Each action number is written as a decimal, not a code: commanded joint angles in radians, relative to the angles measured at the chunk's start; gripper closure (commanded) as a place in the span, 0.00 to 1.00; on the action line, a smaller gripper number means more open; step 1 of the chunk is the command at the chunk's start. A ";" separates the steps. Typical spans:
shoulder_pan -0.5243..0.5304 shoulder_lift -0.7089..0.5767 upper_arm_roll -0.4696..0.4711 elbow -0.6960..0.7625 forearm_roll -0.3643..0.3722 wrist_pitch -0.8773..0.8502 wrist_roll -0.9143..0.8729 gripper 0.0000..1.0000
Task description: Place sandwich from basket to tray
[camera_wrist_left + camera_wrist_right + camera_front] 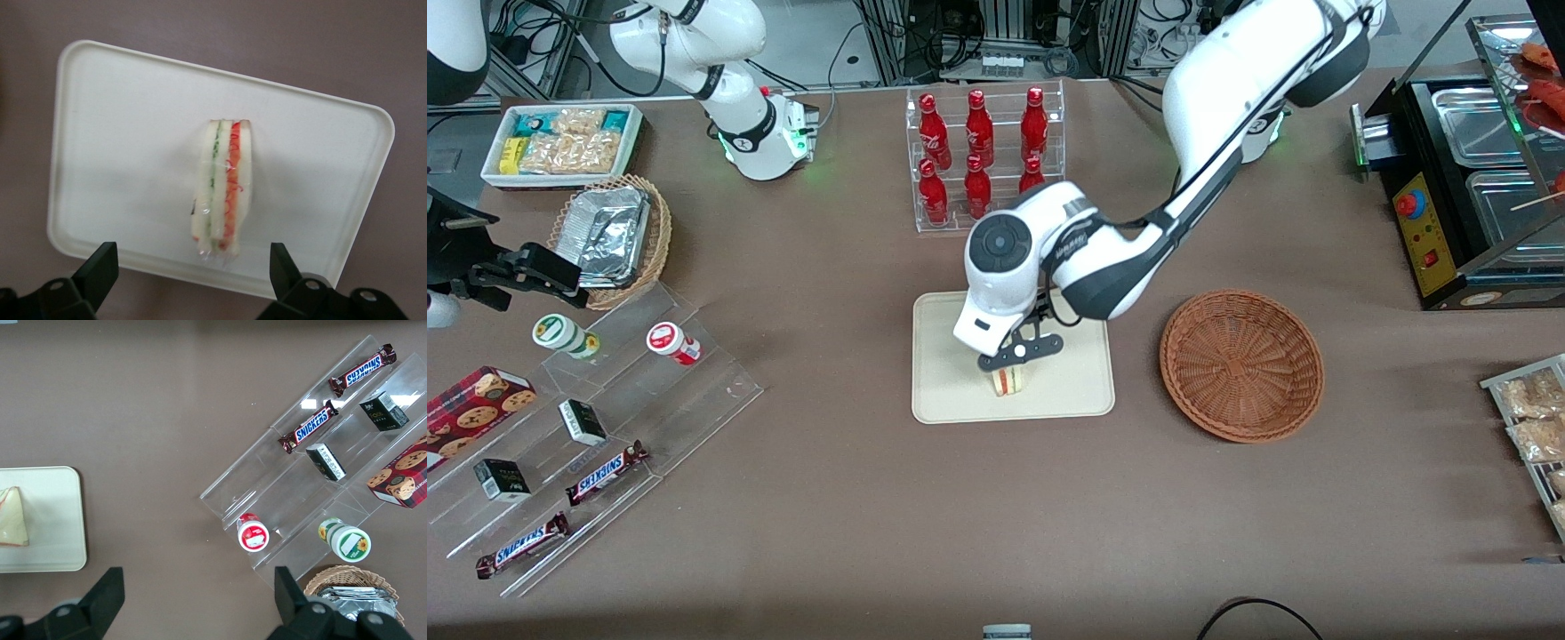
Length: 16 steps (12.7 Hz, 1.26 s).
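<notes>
Tray (pixel 951 391) cream, flat, rounded corners, low rim, on brown table (pixel 836 498). Basket (pixel 1241 364) round, reddish-brown wicker, beside tray toward working arm's end, nothing in it. Gripper (pixel 1014 366) hangs well above tray, jaws released, spread wide, not touching sandwich (pixel 223 188). Sandwich on tray: pale bread wedge, green and red filling stripes, clear wrap.

You face a wide brown cloth-covered bench (pixel 827 498), evenly lit from above, grey metal equipment racks with tangled black cables (pixel 996 36) along its farther edge.
</notes>
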 commanded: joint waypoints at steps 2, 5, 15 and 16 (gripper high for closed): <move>0.005 -0.085 0.003 -0.017 0.023 -0.103 0.028 0.00; 0.028 -0.114 0.040 -0.026 0.016 -0.173 0.090 0.00; 0.306 -0.364 0.045 -0.295 0.006 -0.247 0.346 0.00; 0.333 -0.388 0.045 -0.316 0.003 -0.255 0.384 0.00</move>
